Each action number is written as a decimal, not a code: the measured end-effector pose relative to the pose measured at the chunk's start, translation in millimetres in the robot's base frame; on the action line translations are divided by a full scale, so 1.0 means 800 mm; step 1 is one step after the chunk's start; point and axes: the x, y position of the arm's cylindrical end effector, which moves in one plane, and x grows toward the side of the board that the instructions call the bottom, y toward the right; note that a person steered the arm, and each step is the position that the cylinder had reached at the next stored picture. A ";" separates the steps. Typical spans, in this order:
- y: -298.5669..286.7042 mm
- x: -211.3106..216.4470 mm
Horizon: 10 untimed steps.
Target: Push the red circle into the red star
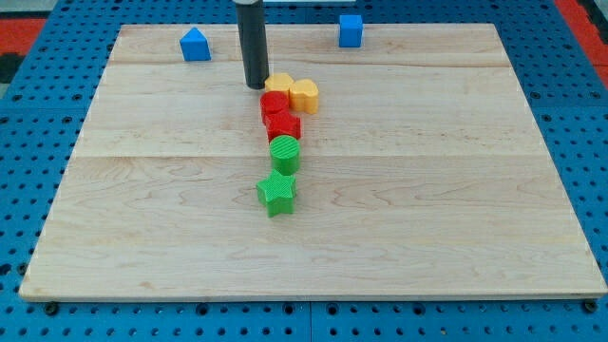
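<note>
Camera view, looking down across a pale wooden board point(456, 190) set on a blue pegboard surface point(28, 142): the straight dark rod descends from the view's top, and my tip point(255, 86) sits on the board just to the view's left of a yellow block point(279, 83) whose shape cannot be made out. The arm carries no claw, so nothing here stands apart, together or clamped. Beside that yellow block, on the view's right, is a yellow heart-shaped block point(304, 95). Directly below them, the red circle block point(274, 104) touches the red star block point(283, 124), the circle on the upper side and just below and to the right of my tip. A green cylinder block point(284, 152) sits against the star's lower edge, and a green star block point(276, 193) lies just below that, so the six pieces form a line running down the board's middle. Two blue blocks stand well apart near the top edge: a house-shaped one point(195, 45) at the view's left and a cube point(351, 30) toward the right.
</note>
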 end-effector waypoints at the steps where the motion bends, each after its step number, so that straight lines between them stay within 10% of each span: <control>1: 0.000 0.004; 4: 0.020 0.132; 7: 0.103 0.093; 10: -0.004 0.070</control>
